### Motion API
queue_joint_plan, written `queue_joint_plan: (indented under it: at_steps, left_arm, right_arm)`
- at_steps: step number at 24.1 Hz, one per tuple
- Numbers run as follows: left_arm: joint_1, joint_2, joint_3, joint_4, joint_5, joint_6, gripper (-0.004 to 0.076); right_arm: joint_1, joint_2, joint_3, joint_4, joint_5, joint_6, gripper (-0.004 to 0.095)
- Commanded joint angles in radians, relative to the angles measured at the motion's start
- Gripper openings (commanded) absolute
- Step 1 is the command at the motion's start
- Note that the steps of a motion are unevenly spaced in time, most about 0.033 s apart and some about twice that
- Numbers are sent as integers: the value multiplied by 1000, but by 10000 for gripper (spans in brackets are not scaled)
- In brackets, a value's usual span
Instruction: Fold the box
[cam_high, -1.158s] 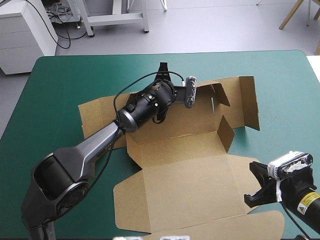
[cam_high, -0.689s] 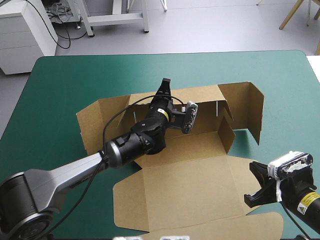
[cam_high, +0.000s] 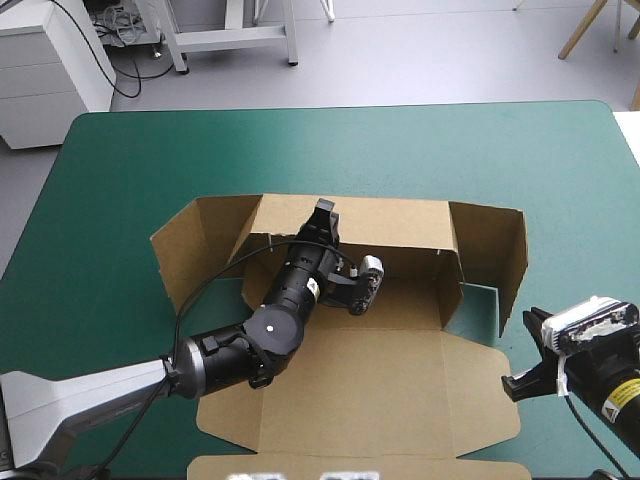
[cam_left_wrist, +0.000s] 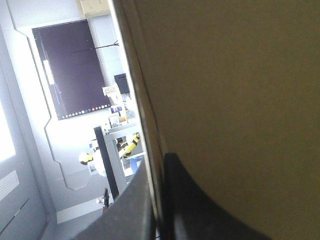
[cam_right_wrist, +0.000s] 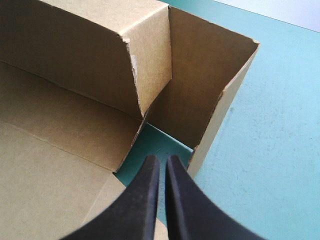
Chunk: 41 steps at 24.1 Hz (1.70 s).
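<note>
The brown box (cam_high: 380, 370) sits mid-table on the teal-green cover (cam_high: 130, 170), with its far wall (cam_high: 350, 215) and side flaps raised. The left gripper (cam_high: 322, 208) reaches to that wall's top edge. Up close it seems clamped on the board, though the board crowds the view. The right gripper (cam_right_wrist: 161, 160) hangs with fingers together near the box's right corner.

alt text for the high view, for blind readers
A brown box lies on the teal-green table, its far wall and side flaps raised, the lid flat. The left gripper pinches the far wall's top edge; the right gripper, shut, is beside the box's right corner.
</note>
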Motion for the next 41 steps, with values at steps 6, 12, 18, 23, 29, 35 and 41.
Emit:
queue_joint_plan:
  at_steps: [6, 12, 18, 23, 29, 35, 41]
  left_arm:
    - [-39, -37, -11, 19, 38, 0, -10]
    - [-39, -37, -11, 19, 97, 0, -10]
    - [-39, -37, -11, 17, 132, -4, -10]
    - [-39, -37, -11, 17, 158, -12, -10]
    - [-39, -37, -11, 17, 155, -14, -10]
    - [-39, -37, -11, 17, 155, -14, -10]
    - [-39, -37, -11, 17, 155, -14, -10]
  right_arm:
    - [-6, 19, -24, -49, -74, 140, 600]
    - [-6, 157, -53, -146, -76, 287, 769]
    - [-6, 509, -355, -394, 5, 496, 769]
    - [-184, 790, -709, -236, 75, 293, 769]
    - [-467, 1095, -974, 327, 254, -135, 769]
    - [-475, 1214, -1024, 351, 376, -193, 769]
    - [-475, 1192, -990, 379, 457, -217, 732]
